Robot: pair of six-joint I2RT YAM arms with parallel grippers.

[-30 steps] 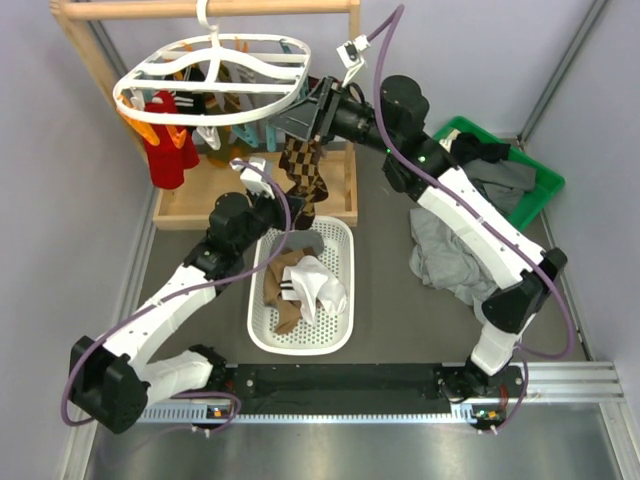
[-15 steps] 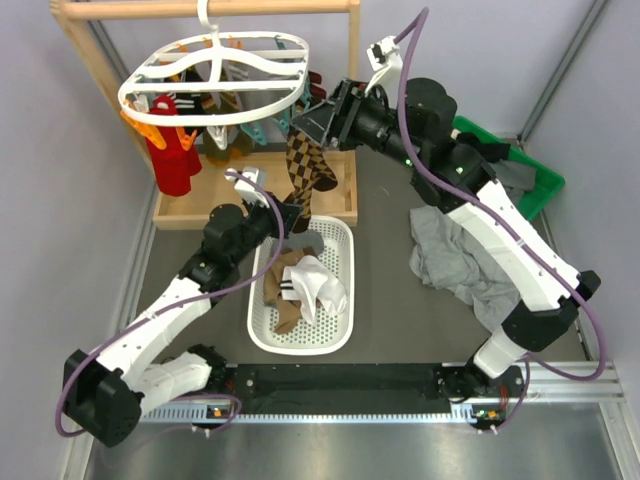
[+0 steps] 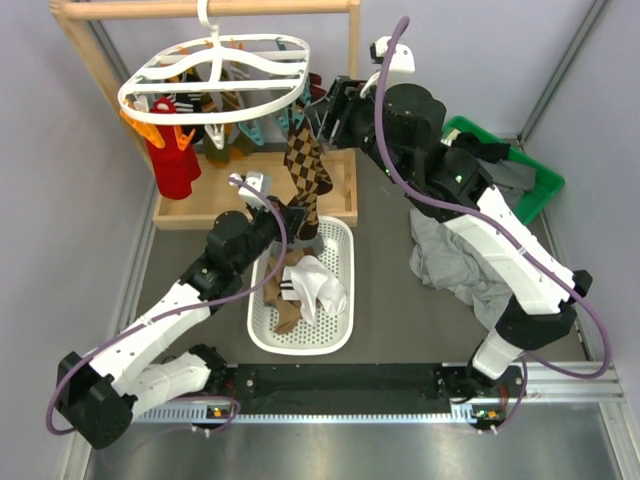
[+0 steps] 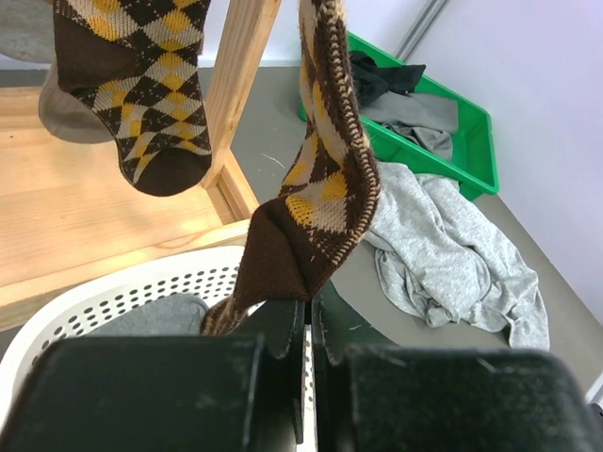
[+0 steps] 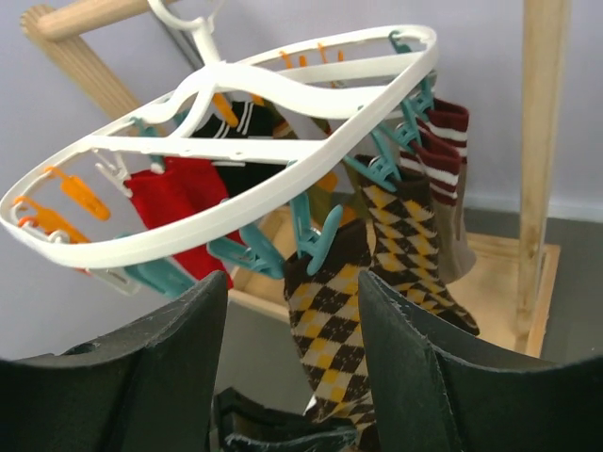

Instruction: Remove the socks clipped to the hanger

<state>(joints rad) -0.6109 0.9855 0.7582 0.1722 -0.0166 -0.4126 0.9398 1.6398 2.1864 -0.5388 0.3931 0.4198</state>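
Brown-tan argyle sock [image 4: 311, 202] pinched in left gripper [image 4: 308, 318] (top clipped to hanger [image 5: 188, 234]); right gripper [image 5: 290, 290] spread.

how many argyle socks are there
2. One argyle sock hangs from a teal clip, its lower end pinched in the left pincer; the second sock hangs from the clip beside it. More may be hidden.

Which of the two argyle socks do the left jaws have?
The argyle sock running down into the left gripper, its heel just above the shut jaws. The other argyle sock hangs free over the wooden stand, its toe untouched.
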